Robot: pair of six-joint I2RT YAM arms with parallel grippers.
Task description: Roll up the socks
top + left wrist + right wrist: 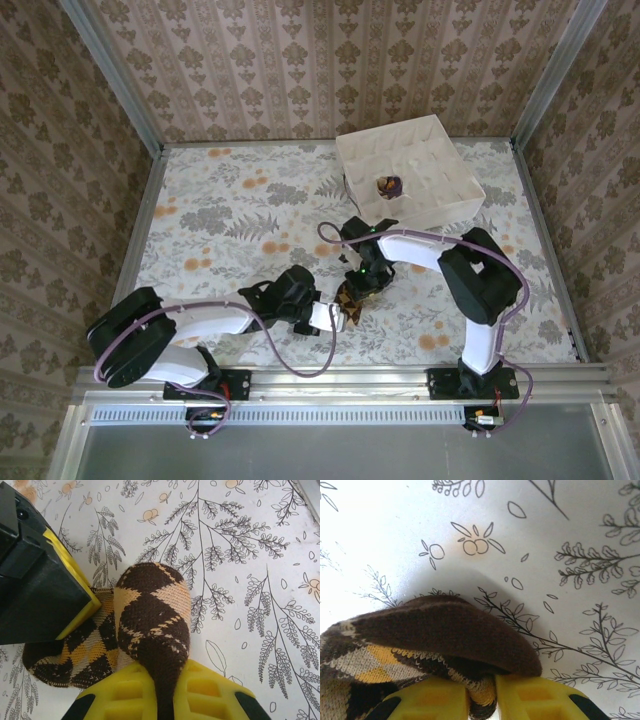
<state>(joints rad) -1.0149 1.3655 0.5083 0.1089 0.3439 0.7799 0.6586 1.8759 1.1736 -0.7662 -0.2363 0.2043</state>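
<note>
The left gripper [165, 692] pinches one end of the brown sock [150, 615], and the right gripper [487, 695] clamps its folded edge, at lower centre of the top view. Rolling seems in hand; next, the loose end likely needs wrapping over the bundle.

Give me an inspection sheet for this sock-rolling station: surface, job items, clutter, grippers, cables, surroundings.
Surface: table with a floral print.
Job's things: brown diamond sock partly folded, lying between the arms; balled sock inside the white box at the back, just right of centre.
Clutter: nothing seen.
Grippers: left gripper shut on the brown diamond sock; right gripper pinching its fabric too.
Cables: a purple cable loops along each arm.
Surroundings: wallpapered walls; metal rail at the near edge.
</note>
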